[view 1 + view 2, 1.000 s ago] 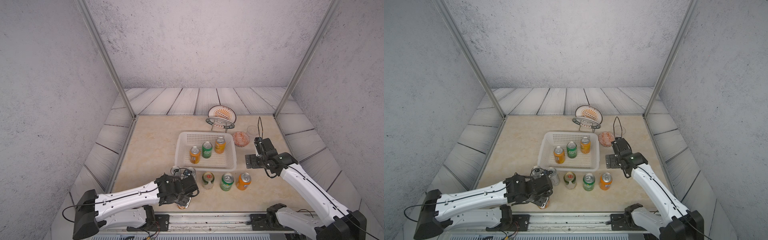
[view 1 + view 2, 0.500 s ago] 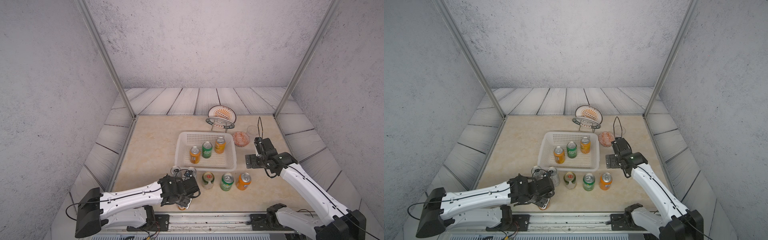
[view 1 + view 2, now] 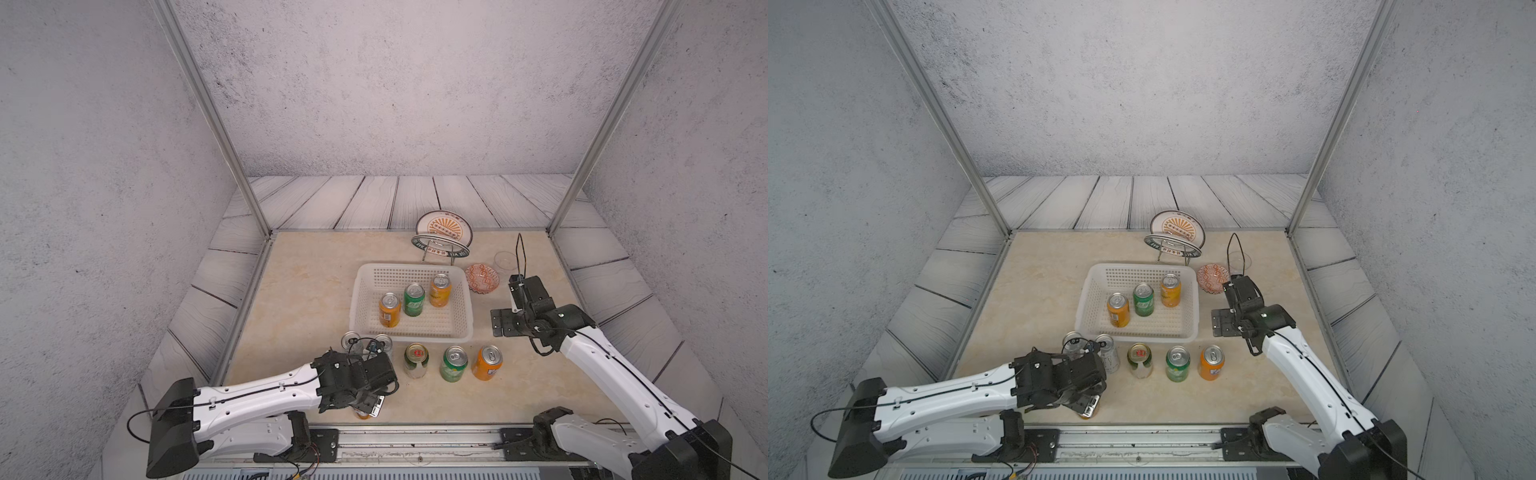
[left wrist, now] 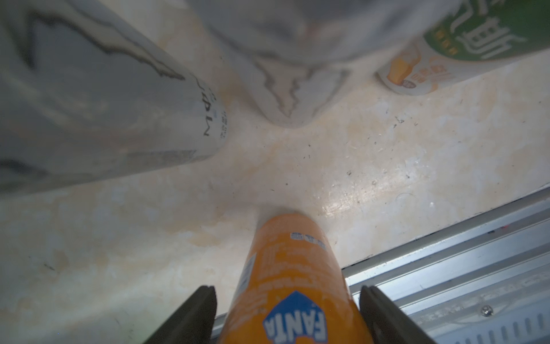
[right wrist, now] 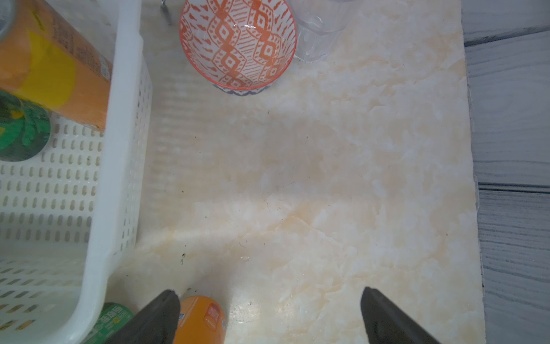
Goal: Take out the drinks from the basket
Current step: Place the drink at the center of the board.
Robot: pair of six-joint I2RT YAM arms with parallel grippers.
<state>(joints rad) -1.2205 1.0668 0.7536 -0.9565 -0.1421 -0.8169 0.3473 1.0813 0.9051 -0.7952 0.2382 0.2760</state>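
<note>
The white basket (image 3: 467, 300) (image 3: 1192, 303) (image 5: 119, 149) holds three upright drinks: an orange can (image 3: 390, 309), a green can (image 3: 414, 299) and another orange can (image 3: 439, 290). In front of it stand two silver cans (image 3: 352, 340), a gold-banded green can (image 3: 416, 359), a green can (image 3: 454, 363) and an orange can (image 3: 487, 362). My left gripper (image 3: 368, 409) (image 4: 287, 290) is open around an orange Fanta can (image 4: 291, 268) standing near the front edge, with a gap at each finger. My right gripper (image 3: 505, 328) (image 5: 269, 295) hovers open and empty right of the basket.
A wire rack with plates (image 3: 442, 239) stands behind the basket. A red-patterned bowl (image 3: 482, 277) (image 5: 238, 44) and a clear glass cup (image 3: 505, 259) sit at the back right. A metal rail (image 3: 415, 436) (image 4: 446, 268) runs along the table's front edge.
My left gripper's jaws have spread apart off the orange Fanta can, which now stands free on the table. The right arm has not moved.
</note>
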